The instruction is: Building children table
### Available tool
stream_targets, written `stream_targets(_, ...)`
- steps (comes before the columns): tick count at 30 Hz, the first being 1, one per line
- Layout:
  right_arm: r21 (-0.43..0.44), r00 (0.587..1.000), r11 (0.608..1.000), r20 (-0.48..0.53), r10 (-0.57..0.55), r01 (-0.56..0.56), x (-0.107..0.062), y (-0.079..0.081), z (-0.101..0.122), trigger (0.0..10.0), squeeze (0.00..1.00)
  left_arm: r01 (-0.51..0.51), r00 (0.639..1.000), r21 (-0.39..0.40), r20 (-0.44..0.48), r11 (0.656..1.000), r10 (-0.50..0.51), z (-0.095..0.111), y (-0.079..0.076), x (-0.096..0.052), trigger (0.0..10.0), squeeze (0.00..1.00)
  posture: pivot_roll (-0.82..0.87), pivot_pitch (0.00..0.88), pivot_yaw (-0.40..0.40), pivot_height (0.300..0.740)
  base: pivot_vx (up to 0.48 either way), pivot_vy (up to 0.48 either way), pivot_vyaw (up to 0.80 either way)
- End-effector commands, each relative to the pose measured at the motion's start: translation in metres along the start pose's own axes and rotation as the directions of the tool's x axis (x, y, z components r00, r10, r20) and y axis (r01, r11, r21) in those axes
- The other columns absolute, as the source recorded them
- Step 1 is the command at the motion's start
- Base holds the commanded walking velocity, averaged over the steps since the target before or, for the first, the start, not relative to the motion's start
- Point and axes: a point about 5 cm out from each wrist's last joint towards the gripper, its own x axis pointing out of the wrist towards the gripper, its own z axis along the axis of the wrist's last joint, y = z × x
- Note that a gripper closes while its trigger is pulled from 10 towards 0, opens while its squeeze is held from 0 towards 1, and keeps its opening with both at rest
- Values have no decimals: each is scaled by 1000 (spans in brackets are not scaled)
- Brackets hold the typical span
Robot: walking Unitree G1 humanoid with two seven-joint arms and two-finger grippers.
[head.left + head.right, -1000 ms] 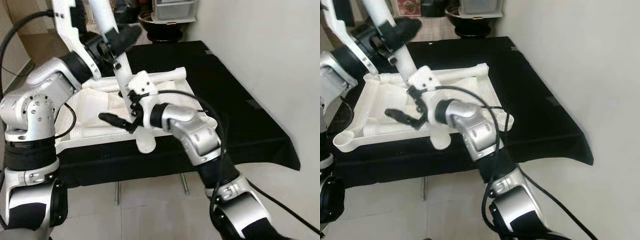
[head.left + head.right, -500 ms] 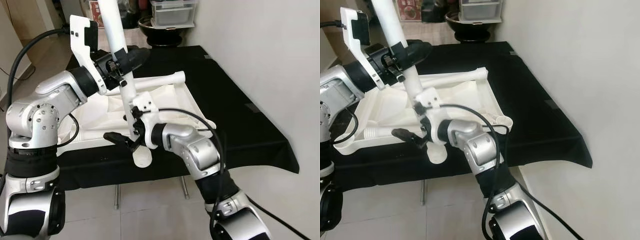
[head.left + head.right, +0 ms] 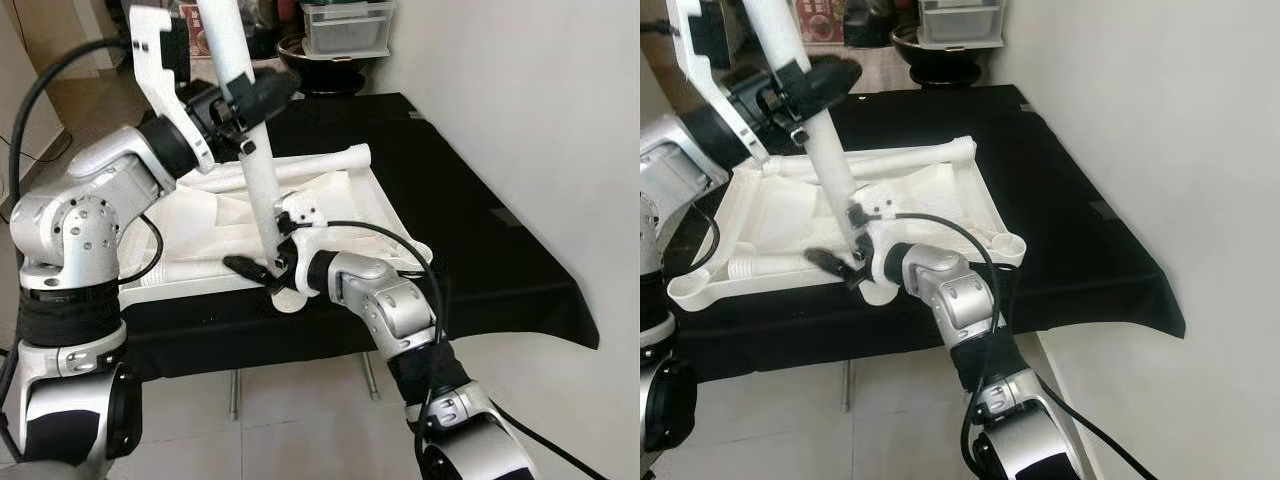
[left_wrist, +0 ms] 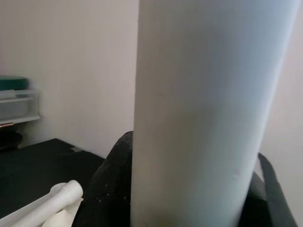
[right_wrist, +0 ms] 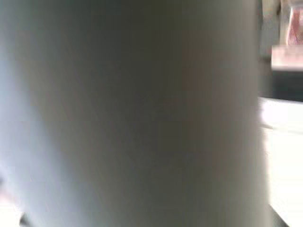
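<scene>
We have the white table leg (image 3: 252, 150) standing near-upright in the centre-left of the left eye view, its long axis leaning slightly toward the upper left, top end running out of the frame. The upturned white table top (image 3: 330, 205) lies on the black-covered table (image 3: 470, 230) in mid-frame, rails and corner sockets facing up.

Our left gripper (image 3: 250, 100), upper left of the frame, is clamped around the leg high on its shaft; the left wrist view shows the white tube seated between the black fingers (image 4: 111, 189). Our right gripper (image 3: 262, 268) sits at the leg's foot, lower centre, fingers pointing toward frame left. It appears closed on the leg just above its lower end, though the contact is partly hidden and the right wrist view is a blur of white.

Judgement: the leg's lower end is clear of the corner sockets, near the middle of the tabletop's front edge. The coming move turns on axis alignment: leg must stand square over the socket. The right gripper is nearer the joint and steers; the left sets the tilt from above.
</scene>
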Motion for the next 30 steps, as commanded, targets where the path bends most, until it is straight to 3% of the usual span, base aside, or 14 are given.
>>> stream_targets(1, 38, 993, 992, 13, 120, -120, 18, 29, 0, 0, 0, 297, 952, -101, 102, 950, -287, 2, -43, 24, 0, 0, 51, 0, 25, 740, 0, 0, 0)
stream_targets(3, 44, 979, 984, 116, 168, -174, 15, 33, 14, 0, 0, 305, 951, -117, 99, 945, -294, -2, -45, 25, 0, 0, 50, 0, 28, 740, 0, 0, 0)
stream_targets(6, 29, 964, 976, 166, 206, -214, 13, 37, 22, 0, 0, 306, 951, -128, 97, 943, -295, -5, -46, 25, 0, 0, 51, 0, 30, 740, 0, 0, 0)
stream_targets(13, -13, 948, 966, 192, 254, -257, 12, 43, 27, 0, 0, 291, 955, -144, 102, 946, -278, -6, -43, 25, 0, 0, 51, 0, 30, 740, 0, 0, 0)
stream_targets(15, -15, 948, 967, 192, 252, -254, 12, 42, 27, 0, 0, 260, 963, -105, 105, 960, -250, -3, -40, 23, 0, 0, 50, 0, 31, 740, 0, 0, 0)
stream_targets(16, -10, 950, 969, 192, 245, -248, 12, 41, 26, 0, 0, 200, 976, -74, 99, 977, -193, -2, -36, 21, 6549, 94, 49, 0, 30, 740, 0, 0, 0)
stream_targets(17, -10, 950, 969, 192, 245, -248, 12, 41, 26, 0, 0, 200, 976, -74, 99, 977, -193, -2, -36, 21, 6549, 94, 49, 0, 30, 740, 0, 0, 0)
stream_targets(18, -8, 951, 970, 193, 240, -243, 12, 40, 26, 0, 0, 211, 973, -86, 109, 974, -201, -1, -35, 19, 10000, 1000, 49, 0, 30, 740, 0, 0, 0)
stream_targets(23, -5, 954, 973, 197, 226, -229, 11, 36, 27, 0, 0, 211, 970, -102, 141, 972, -196, 3, -32, 16, 10000, 1000, 29, 0, 31, 740, 0, 0, 0)
stream_targets(26, 8, 959, 981, 213, 186, -192, 9, 27, 30, 0, 0, 150, 974, -85, 184, 985, -132, 15, -19, 7, 10000, 1000, 26, 0, 34, 740, 0, 0, 0)
stream_targets(27, 26, 963, 988, 227, 144, -153, 6, 18, 32, 0, 0, 107, 973, -58, 214, 993, -92, 28, -11, -3, 10000, 1000, 27, 0, 34, 740, 0, 0, 0)
stream_targets(30, 60, 966, 993, 244, 81, -99, 4, 7, 34, 0, 0, 45, 966, -13, 253, 999, -40, 45, -5, -16, 10000, 1000, 32, 0, 29, 740, 0, 0, 0)
